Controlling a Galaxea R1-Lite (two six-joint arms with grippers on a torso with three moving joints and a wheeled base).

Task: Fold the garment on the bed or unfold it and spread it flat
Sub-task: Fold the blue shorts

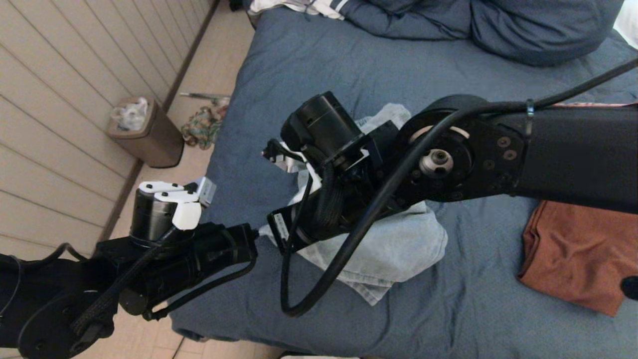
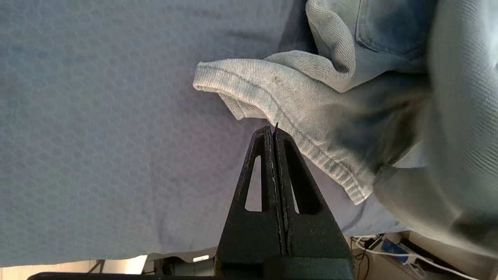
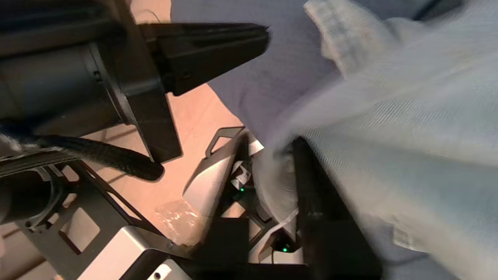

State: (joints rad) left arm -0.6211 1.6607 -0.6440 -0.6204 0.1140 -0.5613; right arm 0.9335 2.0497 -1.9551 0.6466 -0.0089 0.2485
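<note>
- Left hand (image 2: 275, 130) has its fingers pressed together on nothing; its tips sit just beside the hem of the pale denim garment (image 2: 295, 101), above the bed (image 2: 97, 136). I read that as waiting close to the cloth's edge, ready to take a corner.
- Right hand (image 3: 272, 171) sits low at the near side of the garment; a fold of pale cloth lies between its fingers, which stand a little apart. Whether they are clamping that fold or letting it go, I cannot tell.
- From the head view, the right arm (image 1: 473, 154) reaches across from the right and hides much of the garment (image 1: 394, 249), which lies bunched near the middle of the bed (image 1: 309, 65), toward its near left edge. It is neither folded nor flat yet, by my judgement.
- An orange cloth (image 1: 568, 249) lies well apart on the right side of the bed; pillows (image 1: 523, 30) sit at the far end; a bin (image 1: 149, 134) stands on the floor by the wall.
- Only the left wrist view shows the garment's pocket (image 2: 389, 27); the head view hides it.
- Only the right wrist view shows cloth inside the right hand, and the left hand (image 3: 218, 39) close by.
- Only the head view shows how the whole bed is laid out.
</note>
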